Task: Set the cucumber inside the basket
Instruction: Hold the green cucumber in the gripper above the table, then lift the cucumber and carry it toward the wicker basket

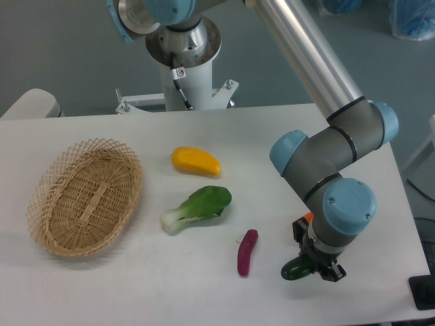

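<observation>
Cucumber point(295, 269): at the gripper point(314, 266), long axis toward nine o'clock.
Fingers: seemingly clamped on it.
Basket point(41, 224): far off at nine o'clock.

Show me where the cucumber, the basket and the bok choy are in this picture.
cucumber point(293, 270): fixed camera view, on its dark green rounded end showing below the gripper.
basket point(42, 202): fixed camera view, on the woven left rim.
bok choy point(206, 202): fixed camera view, on the green leaf.
</observation>
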`<state>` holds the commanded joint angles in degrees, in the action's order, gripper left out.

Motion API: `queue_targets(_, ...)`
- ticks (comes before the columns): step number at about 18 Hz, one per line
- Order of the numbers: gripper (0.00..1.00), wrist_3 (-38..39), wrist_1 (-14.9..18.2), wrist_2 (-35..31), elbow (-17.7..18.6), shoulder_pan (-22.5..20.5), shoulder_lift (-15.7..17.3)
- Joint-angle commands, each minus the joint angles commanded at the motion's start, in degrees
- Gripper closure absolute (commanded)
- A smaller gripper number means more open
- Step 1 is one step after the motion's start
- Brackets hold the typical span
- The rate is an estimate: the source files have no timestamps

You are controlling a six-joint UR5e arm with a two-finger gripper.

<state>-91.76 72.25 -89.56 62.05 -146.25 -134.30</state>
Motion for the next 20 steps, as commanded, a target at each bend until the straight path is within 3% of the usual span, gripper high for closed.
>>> queue_targets(7, 0.96, 0.2, 0.1, 0.1, 0.3, 0.7, 0.3)
queue_targets(10, 0.96, 1.0, 0.2, 1.0, 2.8, 1.0, 1.9)
queue_targets(15, 0.98, 3.9, 0.2, 1.4, 10.6, 3.3, 7.7)
queue_targets(20, 0.98, 9.7, 0.5, 3.1, 17.9, 8.8, 14.4)
